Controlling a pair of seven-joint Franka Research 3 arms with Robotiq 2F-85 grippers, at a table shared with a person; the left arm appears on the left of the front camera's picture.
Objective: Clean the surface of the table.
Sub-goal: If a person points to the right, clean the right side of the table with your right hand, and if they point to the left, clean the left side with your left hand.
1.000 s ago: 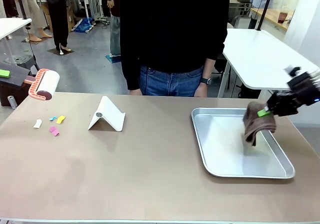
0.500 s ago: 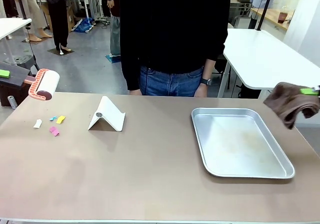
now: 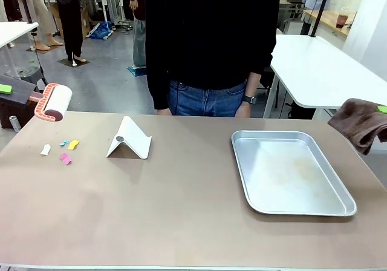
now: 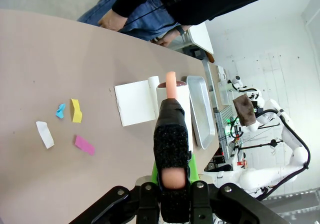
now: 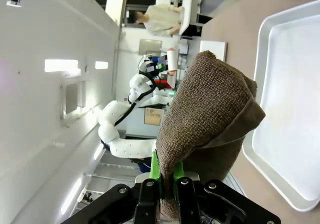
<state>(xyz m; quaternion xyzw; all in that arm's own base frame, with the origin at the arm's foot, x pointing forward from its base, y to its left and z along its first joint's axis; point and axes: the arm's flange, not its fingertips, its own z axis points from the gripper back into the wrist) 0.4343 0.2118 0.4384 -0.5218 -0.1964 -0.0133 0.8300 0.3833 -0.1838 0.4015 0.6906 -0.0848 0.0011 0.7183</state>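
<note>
At the far right corner of the table (image 3: 181,210), the right gripper (image 5: 165,178) is squeezing a brown cloth (image 3: 360,123) tight between its pads. The cloth is hanging in a loose bunch, lifted clear of the top and near the metal tray (image 3: 237,156), which is sitting along the right edge. By the far left corner, the left gripper (image 4: 172,183) is clamping the handle of a lint roller (image 3: 53,101) and holding it off the surface. A few paper scraps (image 3: 65,158) are lying near the left edge, and a white folded stand (image 3: 129,141) is standing a little toward the middle from them. A person (image 3: 211,41) is standing at the far edge.

Several things are looking risky. The scraps are light, so a fast pass with the roller is likely to flick them off the left edge rather than pick them up. The stand is sitting close to them and a wide sweep is liable to tip it. On the other side, the dangling cloth is apt to catch the tray's rim and drag or rattle it if it is lowered too near.
</note>
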